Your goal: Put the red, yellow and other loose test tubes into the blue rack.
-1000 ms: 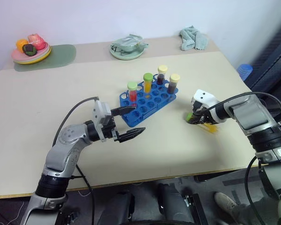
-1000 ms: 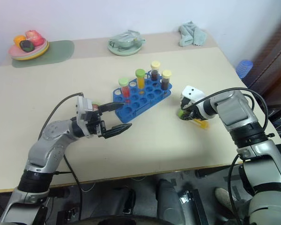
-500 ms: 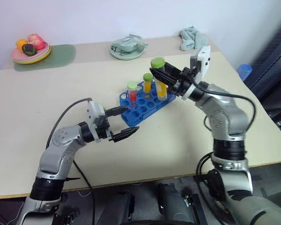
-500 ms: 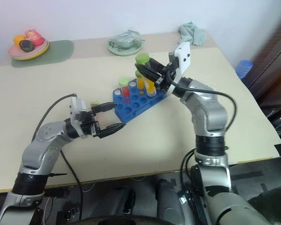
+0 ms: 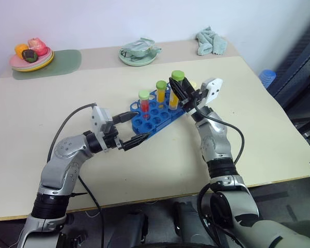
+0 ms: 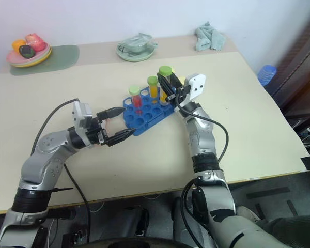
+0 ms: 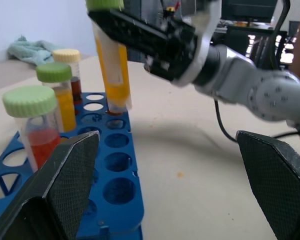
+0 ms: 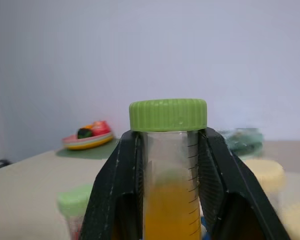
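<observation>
The right gripper (image 5: 179, 91) is clamped on a yellow test tube (image 5: 175, 92) with a green cap, just under the cap, holding it upright over the far side of the blue rack (image 5: 156, 110); in the left wrist view the tube's tip sits at one of the rack's holes. Around it in the rack stand a red tube (image 5: 144, 103) and another yellow tube (image 5: 160, 93), both green-capped, with a cream-capped one (image 7: 70, 70) behind. The left gripper (image 5: 130, 130) hangs just beside the rack's near corner, fingers spread wide and holding nothing. Further out on the table (image 5: 258, 124) lie a crumpled teal cloth (image 5: 210, 41), a pale green plate (image 5: 139, 53) and a plate of fruit (image 5: 31, 54) on a green mat (image 5: 62, 59)
</observation>
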Tool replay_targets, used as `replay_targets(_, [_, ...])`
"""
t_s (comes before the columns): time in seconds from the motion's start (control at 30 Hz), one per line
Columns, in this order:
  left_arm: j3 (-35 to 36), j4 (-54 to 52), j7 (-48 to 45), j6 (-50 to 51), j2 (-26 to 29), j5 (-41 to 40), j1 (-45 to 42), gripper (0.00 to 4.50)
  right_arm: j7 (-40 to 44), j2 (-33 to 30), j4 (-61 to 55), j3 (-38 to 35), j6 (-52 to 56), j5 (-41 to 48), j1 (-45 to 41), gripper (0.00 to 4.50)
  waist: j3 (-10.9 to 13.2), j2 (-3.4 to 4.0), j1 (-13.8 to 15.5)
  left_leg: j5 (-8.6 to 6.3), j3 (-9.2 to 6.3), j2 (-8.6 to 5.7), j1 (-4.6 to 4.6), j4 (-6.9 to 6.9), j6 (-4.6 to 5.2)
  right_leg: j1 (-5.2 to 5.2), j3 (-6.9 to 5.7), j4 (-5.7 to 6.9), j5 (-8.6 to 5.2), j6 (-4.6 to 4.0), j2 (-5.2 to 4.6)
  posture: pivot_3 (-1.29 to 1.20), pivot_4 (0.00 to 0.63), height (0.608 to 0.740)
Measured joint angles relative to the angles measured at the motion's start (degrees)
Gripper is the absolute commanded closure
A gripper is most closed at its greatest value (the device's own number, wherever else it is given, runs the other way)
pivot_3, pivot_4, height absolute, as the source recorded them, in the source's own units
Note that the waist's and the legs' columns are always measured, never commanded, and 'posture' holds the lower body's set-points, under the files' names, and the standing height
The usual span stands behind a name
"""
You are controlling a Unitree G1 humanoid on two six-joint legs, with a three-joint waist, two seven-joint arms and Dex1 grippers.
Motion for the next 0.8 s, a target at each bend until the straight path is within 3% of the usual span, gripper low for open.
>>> replay_targets(0.47, [1.4, -2.7, 2.0, 0.4, 2.1, -0.5, 1.4, 0.00, 2.2, 1.3, 20.2, -2.4, -14.4, 1.6, -6.8, 3.67, 0.0, 0.01, -1.0, 0.00, 0.00, 0.01, 0.41, -0.14, -0.01, 0.32, 0.03, 0.01, -0.01, -0.01, 0.02, 0.00, 0.150, 0.740])
replay_targets(0.8, [2.1, -2.9, 2.3, 0.5, 3.3, -0.7, 2.1, 0.00, 3.9, 3.2, 21.2, -1.5, -16.7, 0.9, -5.3, 3.67, 0.0, 0.03, -1.4, 0.01, 0.00, 0.05, 0.43, -0.16, -0.03, 0.29, 0.07, 0.04, -0.01, -0.01, 0.07, 0.00, 0.150, 0.740])
